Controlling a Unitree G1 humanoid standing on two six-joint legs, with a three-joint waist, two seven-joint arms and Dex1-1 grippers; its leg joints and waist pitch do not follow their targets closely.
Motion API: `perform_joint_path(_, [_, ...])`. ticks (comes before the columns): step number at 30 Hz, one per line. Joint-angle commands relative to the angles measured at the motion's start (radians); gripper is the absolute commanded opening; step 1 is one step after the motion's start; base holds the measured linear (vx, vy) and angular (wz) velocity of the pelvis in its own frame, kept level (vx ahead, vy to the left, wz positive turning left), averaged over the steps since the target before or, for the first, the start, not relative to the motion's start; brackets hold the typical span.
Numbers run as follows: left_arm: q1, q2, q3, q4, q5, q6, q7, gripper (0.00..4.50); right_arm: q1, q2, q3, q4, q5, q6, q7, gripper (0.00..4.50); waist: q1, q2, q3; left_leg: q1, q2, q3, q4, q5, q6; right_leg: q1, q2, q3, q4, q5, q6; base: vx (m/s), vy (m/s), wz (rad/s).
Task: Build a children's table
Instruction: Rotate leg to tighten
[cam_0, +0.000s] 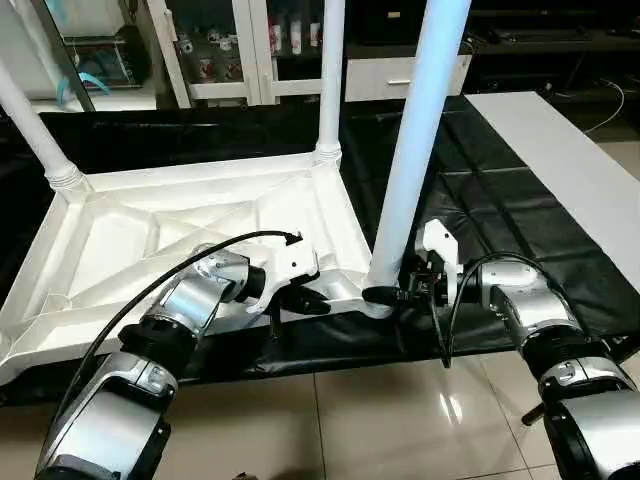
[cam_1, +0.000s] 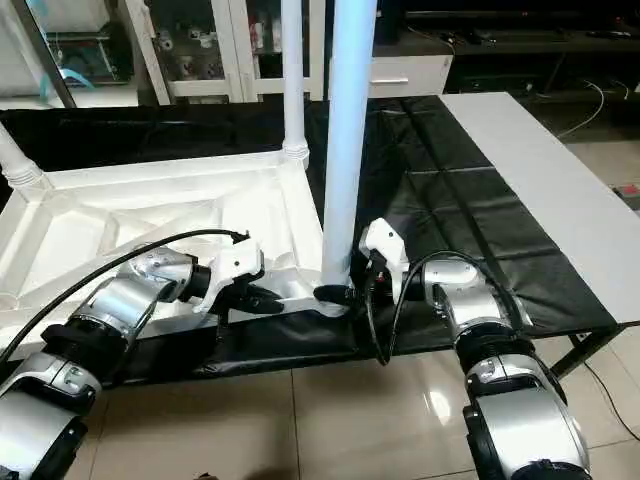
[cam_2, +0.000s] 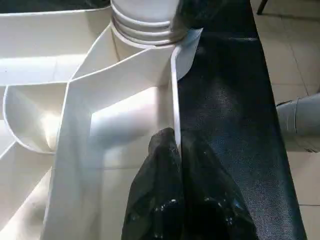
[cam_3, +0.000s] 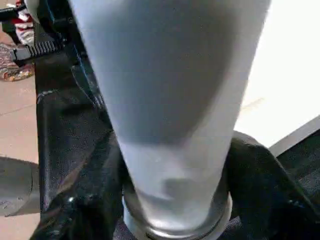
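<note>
White tabletop lies ribbed underside up, three white legs standing upright in corner sockets.

Light: bright, even, indoor; glare: patches on floor tiles; blur: leg soft in right wrist view

I see the bench draped in black sheet, with a bare white strip showing along its right side. The white top lies on the sheet upside down, ribs up, covering most of the left half and reaching the near edge. Legs stand upright in its corners. Below the bench is a glossy tiled floor.
</note>
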Motion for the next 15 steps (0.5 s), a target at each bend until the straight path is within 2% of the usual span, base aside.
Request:
perform_joint_path(1, [0.037, 0.006, -0.076, 0.025, 0.043, 0.015, -0.049, 0.0, -0.003, -0.007, 0.002, 0.01, -0.016, -0.001, 0.009, 2.55, -0.004, 0.0, -0.064, 0.002, 0.008, 0.01, -0.063, -0.249, 0.075, 0.053, -0.041, 0.035, -0.055, -0.235, -0.264, 0.0, 0.0, 0.0])
perform_joint_path(9, [0.045, 0.008, -0.077, 0.015, 0.042, 0.02, -0.047, 0.0, 0.015, -0.005, 0.025, 0.03, -0.048, -0.027, -0.003, 2.46, -0.003, -0.001, -0.064, 0.0, 0.008, 0.01, -0.063, -0.247, 0.076, 0.055, -0.041, 0.035, -0.054, -0.228, -0.267, 0.0, 0.0, 0.0])
perform_joint_path(12, [0.044, 0.008, -0.074, 0.018, 0.041, 0.017, -0.041, 0.0, 0.019, 0.01, 0.01, 0.039, -0.042, -0.019, -0.049, 2.45, -0.003, 0.0, -0.064, 0.001, 0.008, 0.01, -0.063, -0.246, 0.077, 0.054, -0.042, 0.035, -0.054, -0.234, -0.265, 0.0, 0.0, 0.0])
perform_joint_path(14, [0.041, 0.006, -0.071, 0.022, 0.04, 0.016, -0.033, 0.0, 0.018, 0.026, -0.01, 0.046, -0.034, -0.005, -0.111, 2.45, -0.006, 0.001, -0.059, 0.001, 0.008, 0.009, -0.067, -0.268, 0.071, 0.052, -0.041, 0.034, -0.059, -0.276, -0.254, 0.0, 0.0, 0.0])
perform_joint_path(15, [0.036, 0.001, -0.067, 0.027, 0.039, 0.015, -0.026, 0.0, 0.016, 0.047, -0.037, 0.058, -0.024, 0.013, -0.199, 2.45, -0.012, -0.001, -0.056, 0.001, 0.006, 0.007, -0.07, -0.298, 0.056, 0.053, -0.044, 0.034, -0.065, -0.348, -0.23, 0.0, 0.0, 0.0])
